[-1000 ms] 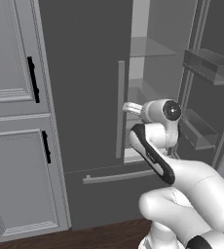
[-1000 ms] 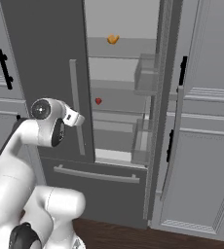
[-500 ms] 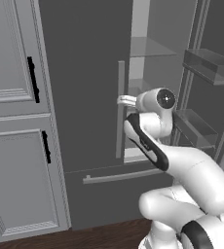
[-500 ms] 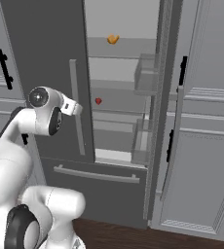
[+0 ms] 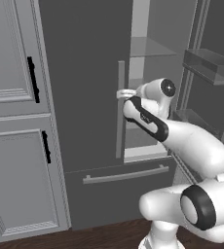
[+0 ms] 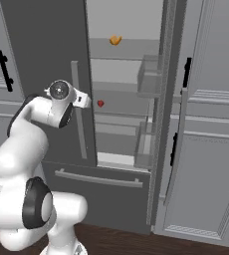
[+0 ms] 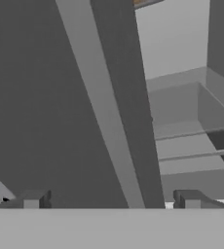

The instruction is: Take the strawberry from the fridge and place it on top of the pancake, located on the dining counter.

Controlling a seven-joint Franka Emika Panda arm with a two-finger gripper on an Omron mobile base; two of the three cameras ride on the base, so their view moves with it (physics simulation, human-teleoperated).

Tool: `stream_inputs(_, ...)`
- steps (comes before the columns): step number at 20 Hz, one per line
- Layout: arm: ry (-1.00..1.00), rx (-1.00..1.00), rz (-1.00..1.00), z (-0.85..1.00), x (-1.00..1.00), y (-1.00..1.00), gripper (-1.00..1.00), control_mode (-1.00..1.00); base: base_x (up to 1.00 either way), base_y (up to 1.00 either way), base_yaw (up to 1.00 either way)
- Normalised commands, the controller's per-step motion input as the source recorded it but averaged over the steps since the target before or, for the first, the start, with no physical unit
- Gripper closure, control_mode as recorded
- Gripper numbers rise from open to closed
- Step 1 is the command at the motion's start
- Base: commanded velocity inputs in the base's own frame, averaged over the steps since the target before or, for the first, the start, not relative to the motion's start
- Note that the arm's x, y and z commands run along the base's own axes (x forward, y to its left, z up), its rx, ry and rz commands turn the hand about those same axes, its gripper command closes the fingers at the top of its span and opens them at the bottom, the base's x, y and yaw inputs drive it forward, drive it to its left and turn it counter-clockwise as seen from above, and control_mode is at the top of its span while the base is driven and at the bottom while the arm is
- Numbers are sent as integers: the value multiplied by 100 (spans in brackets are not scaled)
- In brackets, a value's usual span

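Note:
The fridge stands with its right door swung open and its left door shut. A tiny red strawberry lies on a middle glass shelf inside. My gripper is open at the left door's free edge, level with the strawberry and a little to its left. It sits by the top of the long bar handle. In the hand view the gripper has the handle and the door edge standing between its fingertips. The pancake and the dining counter are out of view.
An orange-brown lump sits on the upper shelf. The open door carries clear bins. A bottom drawer with a bar handle lies below. Light grey panelled cabinets flank the fridge on both sides.
The arm has risen and reached forward. The open gripper has moved up and closer to the left door's edge and handle.

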Motion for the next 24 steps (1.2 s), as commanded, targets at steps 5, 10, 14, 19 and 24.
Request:
stream_inputs(5, 4, -21, 0, 23, 9, 14, -100, -100, 0, 0, 0)
stream_inputs(10, 12, -21, 0, 5, 20, 33, -100, -100, 0, 0, 0)
stream_inputs(14, 7, -2, 0, -5, 12, 0, -100, -100, 0, 0, 0)
stream_inputs(19, 3, 0, 0, -8, 27, -1, -100, -100, 0, 0, 0)
stream_inputs(24, -4, 0, -1, -22, 22, -10, -100, -100, 0, 0, 0)
